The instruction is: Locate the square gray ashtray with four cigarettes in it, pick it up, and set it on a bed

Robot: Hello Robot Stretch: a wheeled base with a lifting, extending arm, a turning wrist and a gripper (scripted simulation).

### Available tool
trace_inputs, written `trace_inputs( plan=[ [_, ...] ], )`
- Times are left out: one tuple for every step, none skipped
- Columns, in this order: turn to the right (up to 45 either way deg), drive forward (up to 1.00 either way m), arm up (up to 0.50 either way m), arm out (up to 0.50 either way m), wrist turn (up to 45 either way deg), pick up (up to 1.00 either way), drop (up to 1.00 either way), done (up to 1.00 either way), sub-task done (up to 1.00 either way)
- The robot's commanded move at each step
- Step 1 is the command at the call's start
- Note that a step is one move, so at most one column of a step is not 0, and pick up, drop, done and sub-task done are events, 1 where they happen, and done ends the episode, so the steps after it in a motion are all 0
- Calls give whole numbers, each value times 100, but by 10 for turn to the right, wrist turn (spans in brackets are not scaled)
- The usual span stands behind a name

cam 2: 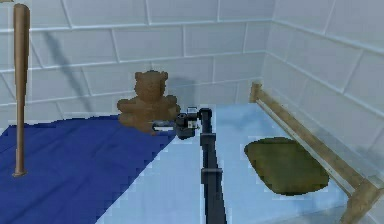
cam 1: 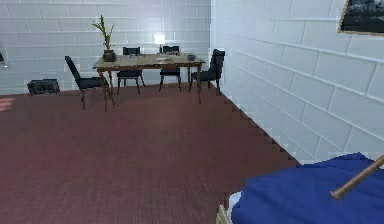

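So, gripper (cam 2: 160, 126): middle of the arm side view, at the end of the arm (cam 2: 207, 170), fingers pointing to the frame's left. Can't tell how the fingers are set. Can't tell if it's got anything either, since the bear (cam 2: 148, 98) sits right behind it.
Ashtray: honestly can't pin it down. There's a small pale grey bit at the fingertips, by the bear's foot. Could be it, but it's too tiny to call.
Bear: brown, sitting up against the wall, centre-left.
Bed (cam 2: 300, 122): wooden rail on the right, blue blanket (cam 2: 80, 165) lower left, olive pillow (cam 2: 287, 165) lower right.
Bat (cam 2: 20, 90): standing at far left.
Handling: my guess is hard, stiff, lightish and a bit slick. The cigarettes are loose, so take it by one side wall over the rim and keep it level.
Drop-off: bed's soft, so I'd set it flat on the pale sheet (cam 2: 170, 195), off the blanket's folds.
Forward view: table (cam 1: 150, 62) and chairs (cam 1: 85, 78) at upper left.
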Motion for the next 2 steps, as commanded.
trace_inputs(
  plan=[
    [0, 0, -32, 0, 0, 0, 0, 0, 0],
    [0, 0, 0, 0, 0, 0, 100, 0, 0]
  ],
)
